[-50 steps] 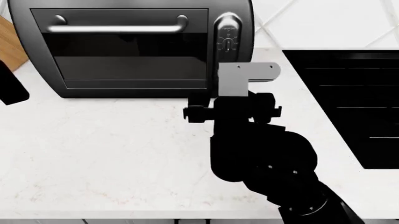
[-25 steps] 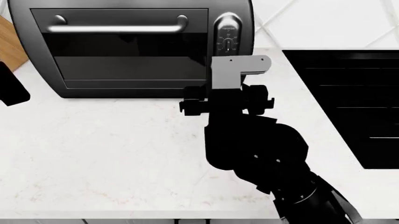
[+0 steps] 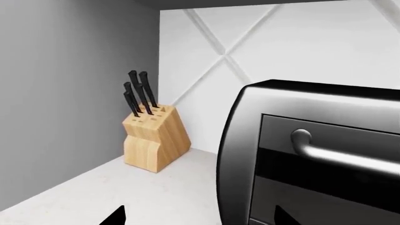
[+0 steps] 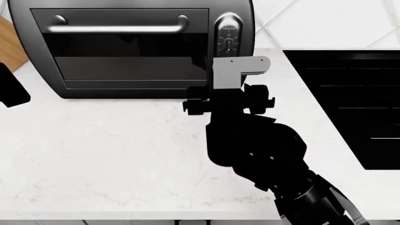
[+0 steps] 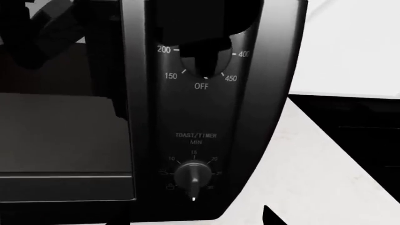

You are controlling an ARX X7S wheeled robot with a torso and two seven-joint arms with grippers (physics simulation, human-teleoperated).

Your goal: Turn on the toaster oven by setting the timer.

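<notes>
The toaster oven (image 4: 125,47) stands at the back of the white counter, with a dark glass door and a silver bar handle (image 4: 119,29). Its black side strip carries three knobs. In the right wrist view the temperature knob (image 5: 198,61) is above and the timer knob (image 5: 194,176) below, its pointer aiming down past the 30 mark. My right gripper (image 5: 194,220) is open and empty, right in front of the timer knob and apart from it; two fingertips show. In the head view the grey wrist bracket (image 4: 240,70) covers it. My left gripper (image 3: 200,220) is open, by the oven's left corner (image 3: 240,154).
A flat black cooktop (image 4: 350,103) lies in the counter to the right. A wooden knife block (image 3: 153,140) with black-handled knives stands left of the oven against the white tiled wall. The white counter (image 4: 112,154) stretches in front of the oven.
My right arm moved a little left and closer to the oven's control strip, then almost stopped. The left arm and the oven have not moved.
</notes>
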